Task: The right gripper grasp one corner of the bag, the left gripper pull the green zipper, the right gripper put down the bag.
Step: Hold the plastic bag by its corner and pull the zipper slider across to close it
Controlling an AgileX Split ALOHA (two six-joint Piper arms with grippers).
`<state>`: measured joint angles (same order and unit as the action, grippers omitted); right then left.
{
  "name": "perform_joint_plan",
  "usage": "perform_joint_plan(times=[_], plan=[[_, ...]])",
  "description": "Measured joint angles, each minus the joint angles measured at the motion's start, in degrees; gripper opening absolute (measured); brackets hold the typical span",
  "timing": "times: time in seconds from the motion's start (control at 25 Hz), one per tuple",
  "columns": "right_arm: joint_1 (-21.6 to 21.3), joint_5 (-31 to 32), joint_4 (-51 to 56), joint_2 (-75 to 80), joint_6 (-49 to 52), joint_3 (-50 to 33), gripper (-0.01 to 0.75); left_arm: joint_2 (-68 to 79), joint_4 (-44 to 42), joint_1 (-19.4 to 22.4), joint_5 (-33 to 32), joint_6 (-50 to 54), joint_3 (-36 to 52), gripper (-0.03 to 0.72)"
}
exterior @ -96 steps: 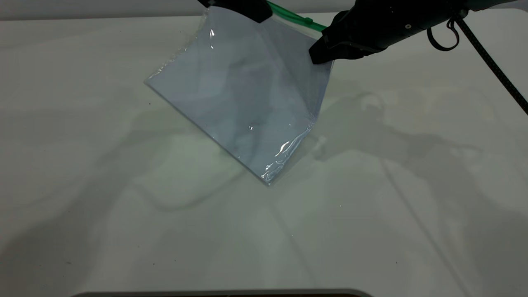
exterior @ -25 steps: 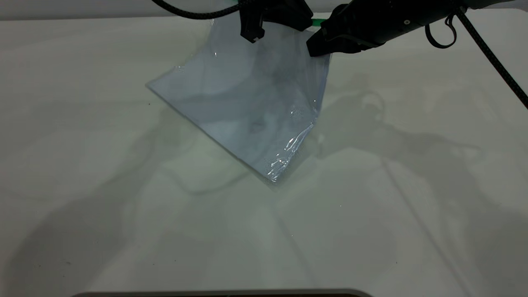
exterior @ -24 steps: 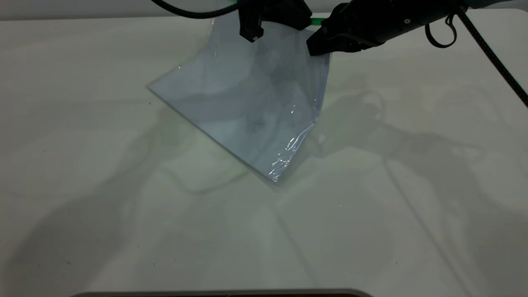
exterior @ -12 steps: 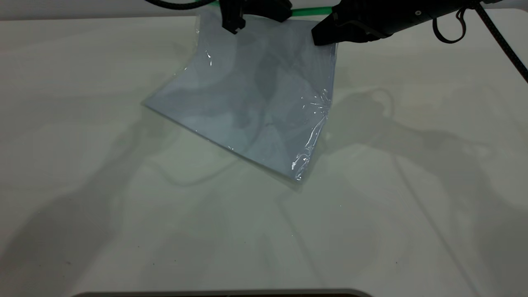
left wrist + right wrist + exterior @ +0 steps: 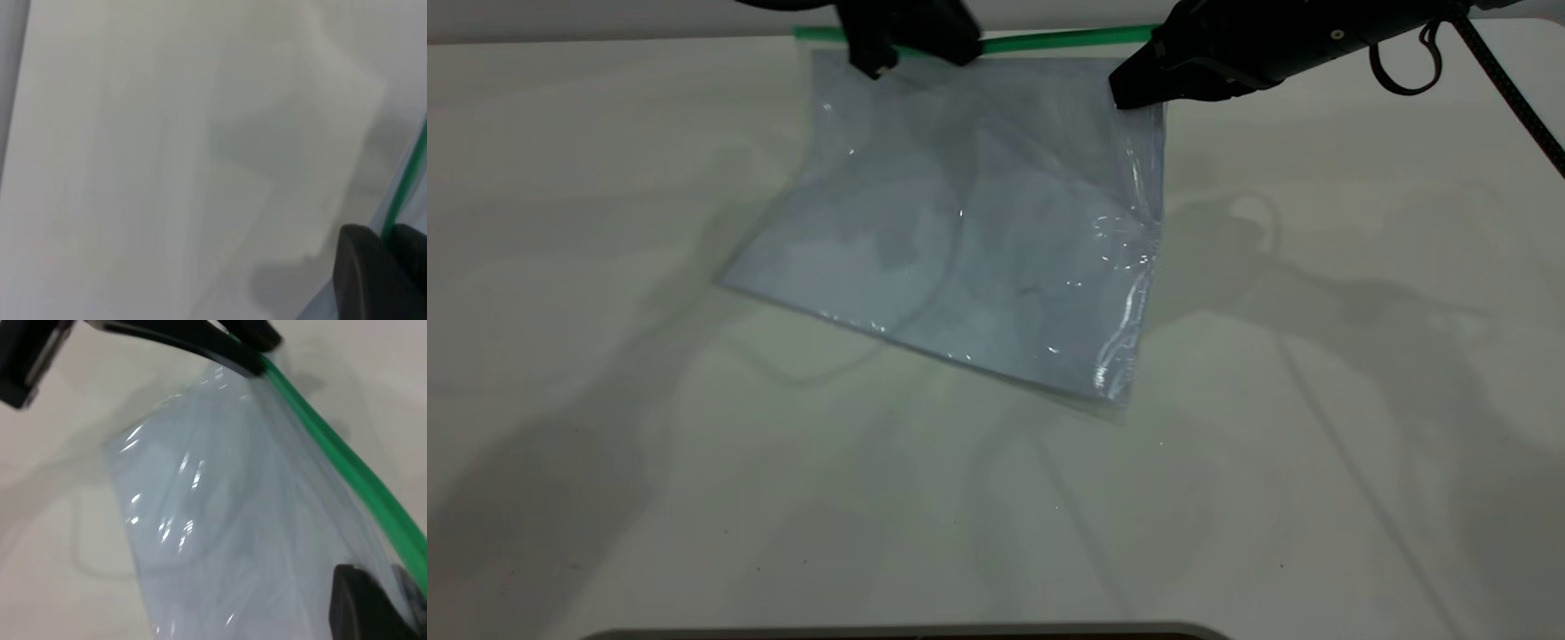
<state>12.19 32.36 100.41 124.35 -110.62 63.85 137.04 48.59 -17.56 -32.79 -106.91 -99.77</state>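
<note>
The clear bag [image 5: 978, 231] with white paper inside hangs by its far edge, and its near edge rests on the table. The green zipper [image 5: 1049, 40] runs along the far edge. My right gripper [image 5: 1138, 89] is shut on the bag's far right corner, just below the zipper. My left gripper [image 5: 898, 40] is shut on the green zipper near its left end; the slider is hidden in the jaws. In the left wrist view the fingers [image 5: 360, 273] close around the green strip [image 5: 403, 193]. The right wrist view shows the bag [image 5: 233, 520], the zipper [image 5: 347, 473] and the left gripper [image 5: 220, 350] farther off.
The white table [image 5: 694, 498] spreads all round the bag, crossed by the arms' shadows. The right arm's black cable [image 5: 1512, 89] hangs at the far right. The table's far edge [image 5: 605, 37] lies just behind the grippers.
My left gripper has slid left along the zipper, baring more green strip between the grippers. The bag has spread wider and swung, its near corner shifting right. The right gripper drifted slightly right.
</note>
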Motion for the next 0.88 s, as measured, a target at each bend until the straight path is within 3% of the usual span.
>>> perform_joint_plan(times=[0.24, 0.88], plan=[[-2.4, 0.2, -1.0, 0.0, 0.7, 0.0, 0.034, 0.0, -7.9, 2.2, 0.5, 9.0, 0.0, 0.055], [-5.8, 0.1, -2.8, 0.0, 1.1, -0.1, 0.034, 0.0, -22.7, 7.2, -1.6, 21.3, 0.0, 0.055]])
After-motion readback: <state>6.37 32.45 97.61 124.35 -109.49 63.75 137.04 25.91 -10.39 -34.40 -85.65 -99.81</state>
